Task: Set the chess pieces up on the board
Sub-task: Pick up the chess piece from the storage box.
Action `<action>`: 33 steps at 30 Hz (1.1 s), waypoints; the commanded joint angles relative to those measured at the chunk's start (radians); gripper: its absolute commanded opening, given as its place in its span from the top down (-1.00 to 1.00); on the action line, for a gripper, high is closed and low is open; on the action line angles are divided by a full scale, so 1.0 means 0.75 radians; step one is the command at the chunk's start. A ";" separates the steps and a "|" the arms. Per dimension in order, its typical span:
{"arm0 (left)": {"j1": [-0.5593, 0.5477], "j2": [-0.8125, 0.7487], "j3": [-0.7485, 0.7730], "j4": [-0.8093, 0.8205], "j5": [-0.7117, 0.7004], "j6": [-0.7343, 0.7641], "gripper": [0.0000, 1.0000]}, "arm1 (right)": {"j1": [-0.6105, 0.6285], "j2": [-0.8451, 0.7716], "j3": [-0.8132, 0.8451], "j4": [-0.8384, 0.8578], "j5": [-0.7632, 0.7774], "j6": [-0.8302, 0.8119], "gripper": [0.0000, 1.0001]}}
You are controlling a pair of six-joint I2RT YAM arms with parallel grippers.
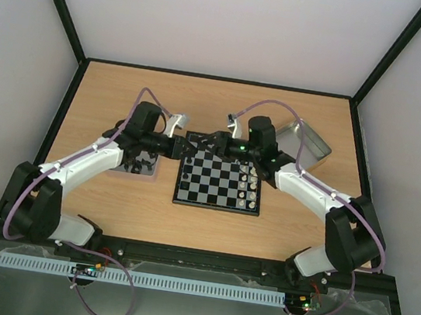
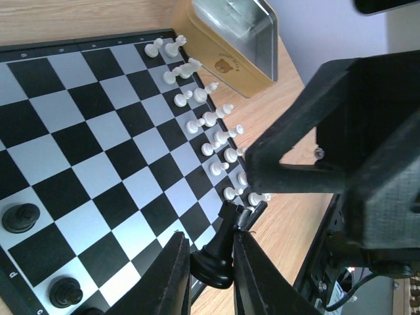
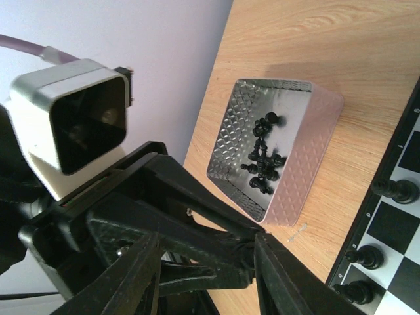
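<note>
left gripper is pinching a tilted black piece at the frame's bottom, needing upright lowering onto the board; right gripper is gaping empty.

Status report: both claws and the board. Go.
Left claw shut on black piece, at board edge. Right claw open, empty, left arm close in front. Spare black pieces in tray.

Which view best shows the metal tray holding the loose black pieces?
The right wrist view: the tray sits open to the camera, loose black pieces visible inside. In the top view the tray is mostly hidden under the left arm. The left wrist view misses it, showing only the other tray.
</note>
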 commanded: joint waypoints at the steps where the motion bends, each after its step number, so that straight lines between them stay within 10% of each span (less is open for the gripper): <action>1: -0.009 -0.043 0.035 0.049 0.063 0.040 0.80 | 0.002 0.012 0.016 -0.032 -0.007 0.006 0.22; 9: -0.010 -0.057 0.026 0.079 0.068 0.034 0.80 | 0.003 0.055 0.017 -0.034 -0.016 0.059 0.29; 21: -0.010 -0.072 0.010 0.133 0.090 0.019 0.75 | 0.003 0.087 -0.097 0.358 -0.082 0.444 0.89; 28: -0.006 -0.096 -0.001 0.060 -0.209 -0.005 -0.16 | 0.005 0.090 0.016 0.092 0.152 0.199 0.97; 33: 0.037 -0.166 -0.066 0.020 -0.522 -0.108 -0.32 | 0.022 0.165 0.168 -0.166 0.589 -0.128 0.97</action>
